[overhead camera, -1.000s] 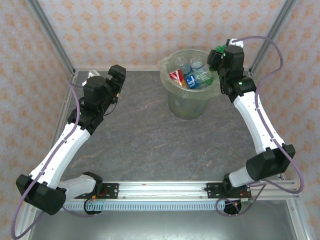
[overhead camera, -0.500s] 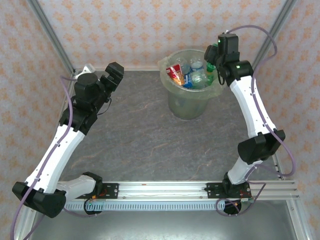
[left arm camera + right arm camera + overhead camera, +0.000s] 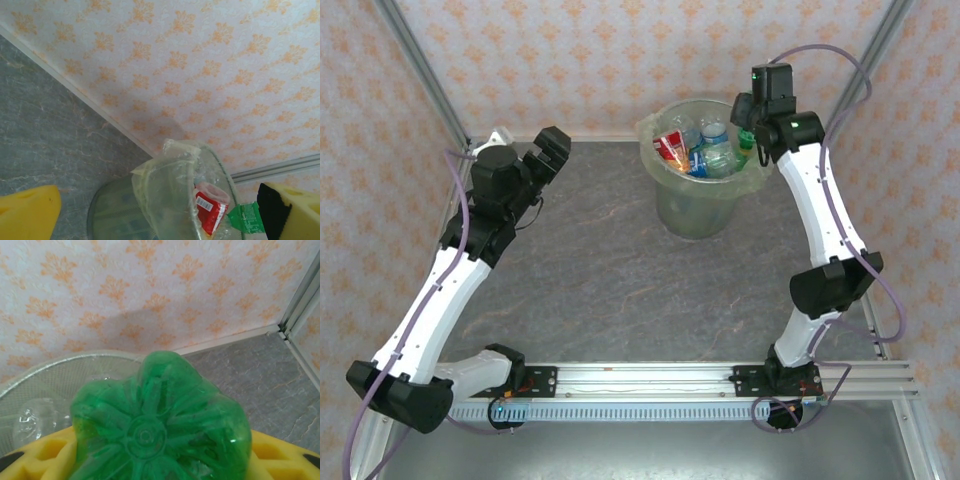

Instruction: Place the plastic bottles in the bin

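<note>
Bin (image 3: 692,212) stands on the bench (image 3: 610,290), right of centre and toward the far side, near the back wall (image 3: 590,60). Plastic bottles (image 3: 705,152) lie heaped inside it, reaching about to the rim. Right gripper (image 3: 747,128) hangs above the bin's far-right rim, a single bottle (image 3: 159,425) clamped between its jaws. Left gripper (image 3: 552,152) is over the bench's far-left part, well apart from the bin, jaws spread wide.

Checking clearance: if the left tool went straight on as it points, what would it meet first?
Likely the bin, which sits ahead between the left tool's open fingers; behind that, the patterned wall. Depth is unclear.
</note>
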Action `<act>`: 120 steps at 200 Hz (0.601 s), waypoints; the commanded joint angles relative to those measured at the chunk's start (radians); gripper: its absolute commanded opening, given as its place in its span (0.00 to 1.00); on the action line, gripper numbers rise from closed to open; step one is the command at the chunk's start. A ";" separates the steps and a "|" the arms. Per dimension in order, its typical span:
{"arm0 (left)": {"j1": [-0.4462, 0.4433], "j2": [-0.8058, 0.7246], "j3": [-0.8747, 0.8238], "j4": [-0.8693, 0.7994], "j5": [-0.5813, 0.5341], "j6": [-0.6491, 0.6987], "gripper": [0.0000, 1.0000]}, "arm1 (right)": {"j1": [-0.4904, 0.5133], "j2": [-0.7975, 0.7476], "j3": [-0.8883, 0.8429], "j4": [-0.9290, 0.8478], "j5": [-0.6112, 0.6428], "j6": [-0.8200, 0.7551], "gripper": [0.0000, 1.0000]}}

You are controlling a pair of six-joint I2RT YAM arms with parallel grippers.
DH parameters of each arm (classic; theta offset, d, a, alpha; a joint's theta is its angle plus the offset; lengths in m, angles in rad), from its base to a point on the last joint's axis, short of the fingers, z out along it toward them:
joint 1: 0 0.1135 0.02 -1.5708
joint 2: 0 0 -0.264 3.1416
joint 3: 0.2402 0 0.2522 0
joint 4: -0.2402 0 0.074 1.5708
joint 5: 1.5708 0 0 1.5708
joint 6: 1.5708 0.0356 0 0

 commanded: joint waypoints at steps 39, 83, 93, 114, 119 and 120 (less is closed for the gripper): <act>0.011 0.021 0.041 -0.011 -0.032 0.001 0.99 | 0.003 0.072 0.071 -0.009 -0.014 -0.015 0.74; 0.015 0.030 0.056 -0.017 -0.031 0.013 0.99 | 0.003 0.034 0.087 0.029 0.001 -0.029 0.82; 0.015 0.032 0.056 -0.015 -0.031 0.014 0.99 | 0.003 0.017 0.082 0.053 0.005 -0.028 0.82; 0.020 0.036 0.061 -0.017 -0.026 0.017 0.99 | 0.003 -0.005 0.077 0.103 0.003 -0.029 0.81; 0.021 0.038 0.062 -0.017 -0.025 0.019 0.99 | 0.002 -0.004 0.079 0.112 0.000 -0.031 0.80; 0.021 0.038 0.063 -0.018 -0.024 0.018 0.99 | 0.002 -0.004 0.079 0.114 -0.001 -0.031 0.79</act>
